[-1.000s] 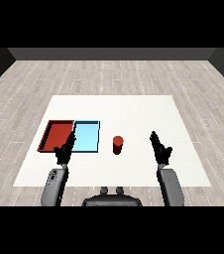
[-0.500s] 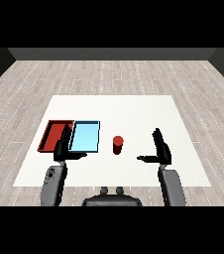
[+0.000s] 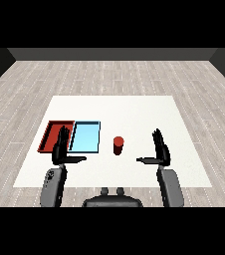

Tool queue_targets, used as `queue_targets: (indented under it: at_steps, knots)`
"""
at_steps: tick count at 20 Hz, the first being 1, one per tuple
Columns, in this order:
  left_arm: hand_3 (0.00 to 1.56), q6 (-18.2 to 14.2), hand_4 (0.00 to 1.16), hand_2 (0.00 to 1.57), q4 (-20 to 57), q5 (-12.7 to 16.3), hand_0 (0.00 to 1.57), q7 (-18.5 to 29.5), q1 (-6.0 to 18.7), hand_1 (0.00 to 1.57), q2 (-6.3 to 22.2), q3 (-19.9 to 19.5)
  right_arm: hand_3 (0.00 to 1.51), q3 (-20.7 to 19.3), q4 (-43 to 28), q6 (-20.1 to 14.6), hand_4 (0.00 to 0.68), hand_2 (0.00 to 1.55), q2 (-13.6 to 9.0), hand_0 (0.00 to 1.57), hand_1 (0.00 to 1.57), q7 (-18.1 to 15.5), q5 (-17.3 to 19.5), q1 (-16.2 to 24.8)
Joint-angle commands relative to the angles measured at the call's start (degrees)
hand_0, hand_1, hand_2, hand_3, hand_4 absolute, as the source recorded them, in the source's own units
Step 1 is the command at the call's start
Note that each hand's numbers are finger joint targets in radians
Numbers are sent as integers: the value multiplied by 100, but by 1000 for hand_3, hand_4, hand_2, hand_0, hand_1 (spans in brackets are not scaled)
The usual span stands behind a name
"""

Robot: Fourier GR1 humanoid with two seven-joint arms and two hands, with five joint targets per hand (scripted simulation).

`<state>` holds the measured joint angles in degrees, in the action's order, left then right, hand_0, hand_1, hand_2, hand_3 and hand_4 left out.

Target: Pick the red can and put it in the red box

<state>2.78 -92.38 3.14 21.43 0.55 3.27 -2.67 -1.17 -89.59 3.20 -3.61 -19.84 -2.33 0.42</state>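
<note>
Red can (image 3: 118,145): short smooth cylinder, upright on the white table (image 3: 134,109), just right of the light blue tray (image 3: 84,137).
Red tray (image 3: 52,132): flat rectangle, far left.
Left hand (image 3: 61,149): fingers straight, holding nothing.
Right hand (image 3: 159,151): fingers straight, thumb out, holding nothing, well right of the can.

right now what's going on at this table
A humanoid robot is at a white table, about to go for the red can, which stands upright and untouched right of the light blue tray. The right hand is open beside the can, apart from it. The left hand is open near the red tray.
</note>
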Motion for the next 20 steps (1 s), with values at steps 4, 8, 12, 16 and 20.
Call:
queue_targets:
  at_steps: [4, 8, 12, 16, 20]
  knots:
    - [0, 102, 0, 0, 276, 41, 0, 361, 135, 0, -36, -36, 0, -106, -222, 292, 0, 0, -56, 0, 0, 156, -288, 208]
    - [0, -428, 0, 0, 356, -125, 0, 55, 419, 0, -312, 342, 0, 65, 47, -45, 0, 0, 133, 0, 0, 277, 22, -180]
    - [0, -60, 0, 0, 280, 86, 0, 196, 335, 0, -125, 53, 0, 121, 409, 32, 0, 0, 293, 0, 0, 228, -115, -321]
    - [0, -297, 0, 0, 288, -77, 0, 488, 86, 0, -319, 377, 0, 205, 671, -58, 0, 0, 295, 0, 0, 401, -158, -657]
    - [0, 120, 0, 0, 263, 234, 0, 495, -37, 0, -73, 70, 0, 812, 1322, -718, 0, 0, 359, 0, 0, 283, -322, -990]
